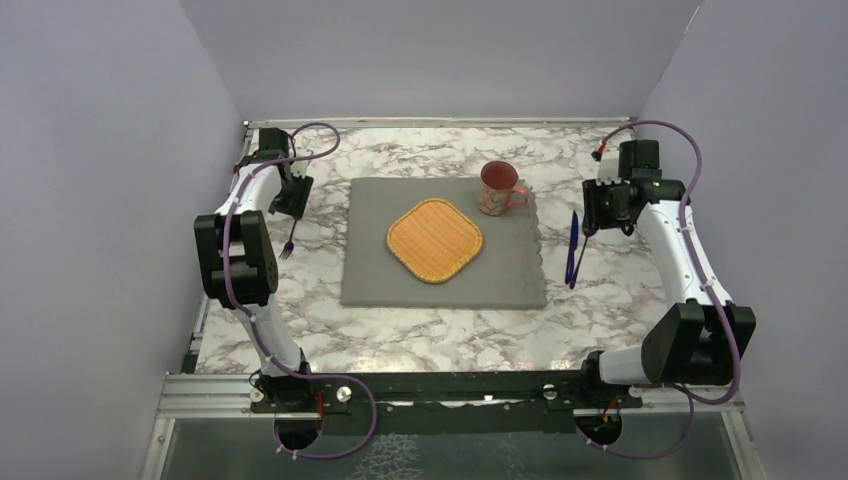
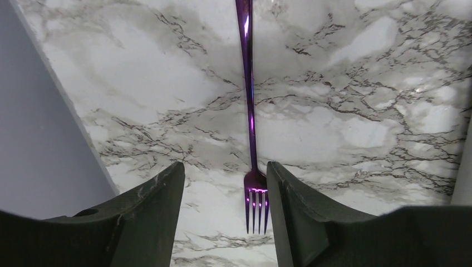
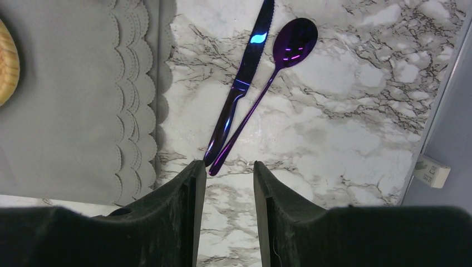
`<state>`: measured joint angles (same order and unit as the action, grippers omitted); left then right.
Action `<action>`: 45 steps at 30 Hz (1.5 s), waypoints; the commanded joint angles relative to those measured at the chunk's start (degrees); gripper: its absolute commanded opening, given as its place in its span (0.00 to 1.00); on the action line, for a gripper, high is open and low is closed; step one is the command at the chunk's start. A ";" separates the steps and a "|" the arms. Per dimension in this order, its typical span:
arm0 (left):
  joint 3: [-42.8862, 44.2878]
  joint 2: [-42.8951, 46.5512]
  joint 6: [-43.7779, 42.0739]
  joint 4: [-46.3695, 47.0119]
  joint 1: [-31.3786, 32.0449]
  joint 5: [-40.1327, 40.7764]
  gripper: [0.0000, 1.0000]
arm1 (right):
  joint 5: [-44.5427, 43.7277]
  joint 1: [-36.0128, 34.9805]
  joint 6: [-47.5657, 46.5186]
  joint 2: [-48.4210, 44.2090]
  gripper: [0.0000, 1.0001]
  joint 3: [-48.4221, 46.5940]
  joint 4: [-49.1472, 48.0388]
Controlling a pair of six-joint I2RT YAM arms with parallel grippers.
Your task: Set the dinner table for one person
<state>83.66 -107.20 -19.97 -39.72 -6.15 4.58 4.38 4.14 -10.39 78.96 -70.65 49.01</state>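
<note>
Holds left gripper (image 2: 225, 167), jaws apart, over slim purple metal fork (image 2: 250, 111) lying along white-and-grey marble worktop's (image 1: 300, 340) left edge, tines nearward; right gripper's (image 3: 228, 165) jaws apart too.

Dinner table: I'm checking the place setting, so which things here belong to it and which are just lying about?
Belong: dinner table, placemat, woven plate, mug, fork, knife, spoon.
Lying about: small white connector at the table's edge.

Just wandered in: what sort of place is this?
Likely a robot test booth, not a dining room: plain walls box in a marble table, two arms bolted at its edge, one placemat with a mug.
</note>
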 commanded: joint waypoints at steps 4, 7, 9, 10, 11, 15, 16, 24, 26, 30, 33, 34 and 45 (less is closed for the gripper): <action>1.32 -3.62 0.72 -3.49 -0.92 2.17 0.53 | 2.76 0.60 -0.74 -2.09 0.41 -3.26 -0.71; 1.01 -4.33 1.40 -3.53 -0.92 0.89 0.52 | 2.89 0.66 -0.85 -2.82 0.41 -3.99 -0.28; 0.75 -5.24 1.67 -3.63 -0.97 0.03 0.50 | 3.00 0.68 -0.83 -3.30 0.41 -4.35 -0.15; 0.58 -5.64 1.93 -3.61 -0.97 -0.19 0.49 | 3.20 0.64 -0.85 -3.51 0.41 -4.51 -0.04; 0.47 -5.98 2.02 -3.64 -0.96 -0.19 0.48 | 3.21 0.66 -0.86 -3.72 0.41 -4.76 0.14; 0.78 -7.01 2.60 -3.57 -0.97 -0.96 0.48 | 2.84 0.69 -0.99 -4.36 0.40 -5.11 0.56; 0.87 -7.31 2.77 -3.57 -0.97 -1.12 0.48 | 2.78 0.69 -0.98 -4.52 0.40 -5.03 0.56; 1.97 -9.89 4.26 -3.51 -0.97 -2.67 0.44 | 3.20 0.63 -0.83 -5.76 0.40 -4.76 0.64; 2.24 -10.30 4.73 -3.35 -0.97 -2.99 0.44 | 3.26 0.68 -0.84 -5.91 0.40 -4.76 0.73; 2.34 -10.89 5.14 -3.40 -0.97 -2.96 0.35 | 3.18 0.69 -0.70 -6.37 0.40 -5.09 0.82; 2.01 -10.88 5.58 -3.44 -0.97 -2.51 0.29 | 3.39 0.69 -0.62 -6.76 0.39 -5.43 0.82; 1.80 -10.81 5.63 -3.51 -0.97 -2.47 0.28 | 3.48 0.69 -0.53 -6.86 0.39 -5.52 0.82; 0.41 -8.41 5.86 -4.44 -0.97 -2.08 0.04 | 3.96 0.72 -0.77 -7.67 0.35 -5.27 0.29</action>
<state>84.95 -116.27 -14.22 -43.00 -6.70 3.01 6.98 4.54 -10.59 73.03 -74.72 49.41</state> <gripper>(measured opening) 0.075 0.360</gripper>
